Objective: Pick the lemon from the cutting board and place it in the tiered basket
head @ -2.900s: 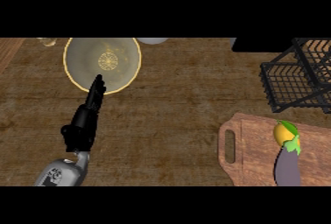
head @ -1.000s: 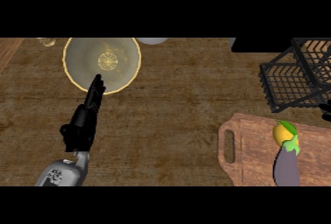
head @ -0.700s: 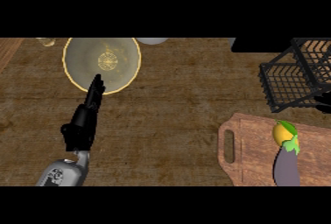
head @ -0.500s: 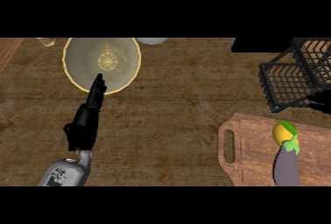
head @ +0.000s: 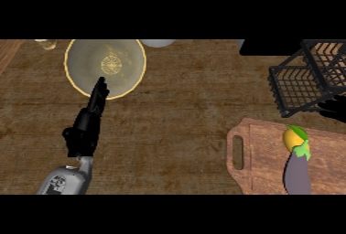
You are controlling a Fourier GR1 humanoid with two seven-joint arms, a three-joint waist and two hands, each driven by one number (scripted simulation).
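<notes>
The lemon lies on the cutting board at the counter's near right corner, touching the eggplant tip. The tiered basket stands just beyond the board. The left robot hand, fingers straight and unladen, extends over the plate rim. A dark shape at the right edge may be the right robot hand; its state cannot be determined.
</notes>
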